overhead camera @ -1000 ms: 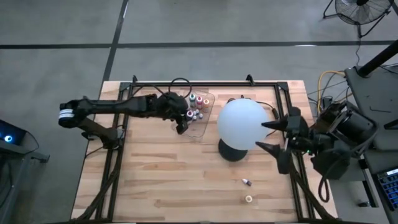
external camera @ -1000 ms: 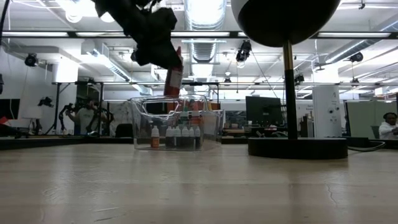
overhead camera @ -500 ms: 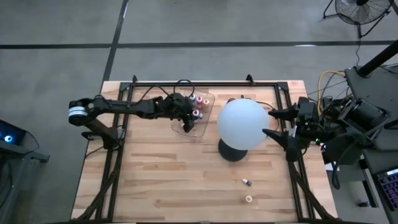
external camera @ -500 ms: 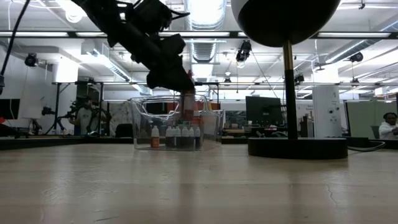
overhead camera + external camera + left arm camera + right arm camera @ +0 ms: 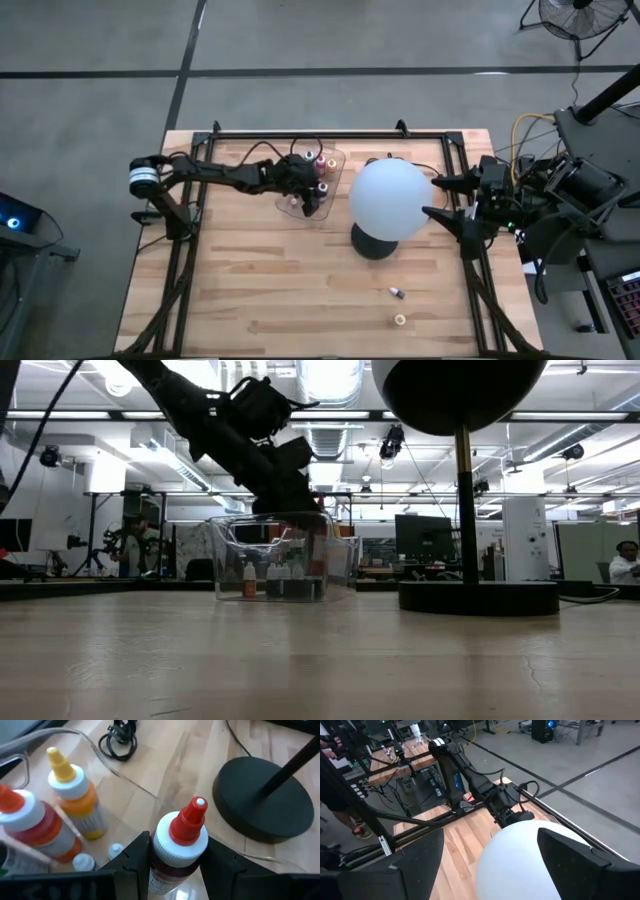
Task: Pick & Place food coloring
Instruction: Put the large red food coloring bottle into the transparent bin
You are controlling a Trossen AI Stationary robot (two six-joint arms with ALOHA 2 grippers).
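My left gripper [image 5: 308, 195] reaches into the clear plastic tray [image 5: 337, 160] at the far middle of the table. It is shut on a food coloring bottle [image 5: 181, 837] with a dark red body, a white collar and a red tip. More food coloring stands in the tray: an orange bottle [image 5: 75, 795], a red one [image 5: 30, 822] and several small ones [image 5: 285, 578]. Two tiny bottles [image 5: 396, 293] [image 5: 400, 320] lie on the bare wood near the front right. My right gripper [image 5: 443, 204] hangs open, raised beside the white globe [image 5: 390, 198]. My left gripper pinches the bottle's shoulder [image 5: 172, 862], just below the white collar, between its two fingers. The fingers [image 5: 134, 862] come slanting down from the table's left. The bottle stands upright, tip up, inside the tray walls. Whether its base rests on the tray floor is hidden.
The big white globe on its black round base [image 5: 478, 597] stands right of the tray, close to the left gripper. A coiled black cable [image 5: 119, 740] lies behind the globe. A black frame [image 5: 330, 133] runs around the far and side edges of the table.
My left gripper has gone down and toward the table's right, carrying the red-tipped bottle from above the tray rim to inside the tray, still upright. Its fingers stay shut on it. My right gripper shifted a little toward the far edge, then kept still.
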